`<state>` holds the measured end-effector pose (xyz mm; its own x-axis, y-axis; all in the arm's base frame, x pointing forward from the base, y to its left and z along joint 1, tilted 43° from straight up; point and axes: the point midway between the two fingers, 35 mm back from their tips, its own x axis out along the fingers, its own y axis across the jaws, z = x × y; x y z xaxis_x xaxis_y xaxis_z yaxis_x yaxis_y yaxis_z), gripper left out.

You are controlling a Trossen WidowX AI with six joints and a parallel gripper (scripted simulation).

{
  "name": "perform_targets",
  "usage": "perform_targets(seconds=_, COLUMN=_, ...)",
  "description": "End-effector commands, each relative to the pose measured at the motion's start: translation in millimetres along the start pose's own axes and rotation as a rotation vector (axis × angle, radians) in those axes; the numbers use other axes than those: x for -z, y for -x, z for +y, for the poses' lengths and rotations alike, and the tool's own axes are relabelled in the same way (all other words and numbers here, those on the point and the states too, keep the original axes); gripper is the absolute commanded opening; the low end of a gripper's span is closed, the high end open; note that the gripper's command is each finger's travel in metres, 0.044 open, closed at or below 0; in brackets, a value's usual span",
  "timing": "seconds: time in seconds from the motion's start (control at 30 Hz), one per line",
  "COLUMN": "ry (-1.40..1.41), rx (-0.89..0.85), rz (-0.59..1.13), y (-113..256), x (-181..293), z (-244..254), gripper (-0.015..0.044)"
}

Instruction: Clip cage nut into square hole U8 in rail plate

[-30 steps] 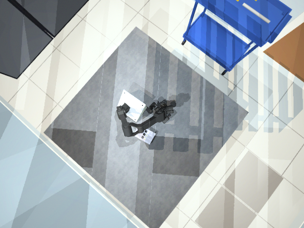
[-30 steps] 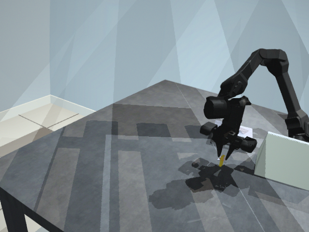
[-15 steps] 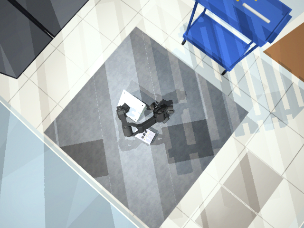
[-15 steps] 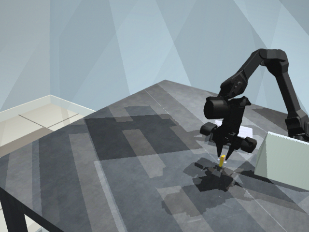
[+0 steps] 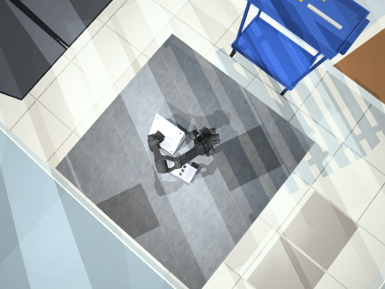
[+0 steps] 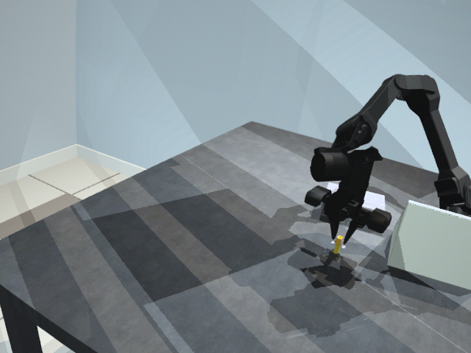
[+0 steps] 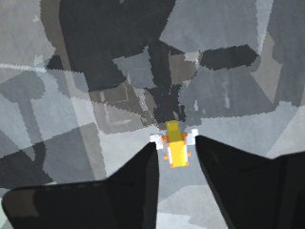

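Status: pick stage, approx. early. The yellow cage nut is being straddled by the jaws, well in from the edges of the desk; in the top view it is being hidden by the arm. Jaws: part-open, i.e. released, tips being held just beside the nut's pale side pieces, no grip being made afaict. The nut is being borne by the desk.

Done: jaws being lined up w/ the nut, approx. Left: wings to be squeezed, nut to be lifted, carried, hooked thru U8, let go, arm backed off. The small pale plate w/ dark marks, prob. the rail plate, isn't being touched by the nut; U8 can't be read. The pale sloped block isn't being used atm.
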<state>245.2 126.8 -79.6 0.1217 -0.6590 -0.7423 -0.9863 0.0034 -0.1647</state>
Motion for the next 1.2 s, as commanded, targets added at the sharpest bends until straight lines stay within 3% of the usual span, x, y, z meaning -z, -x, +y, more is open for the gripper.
perform_targets(seconds=0.0, ry=0.006, rx=0.003, rz=0.005, y=-1.0, x=0.5, z=-0.2, gripper=0.0120)
perform_targets(seconds=0.13, ry=0.000, rx=0.000, rz=0.000, y=0.0, x=0.0, z=0.0, gripper=0.0026)
perform_targets(seconds=1.17, ry=0.006, rx=0.003, rz=0.005, y=-1.4, x=0.5, z=-0.1, gripper=0.0026)
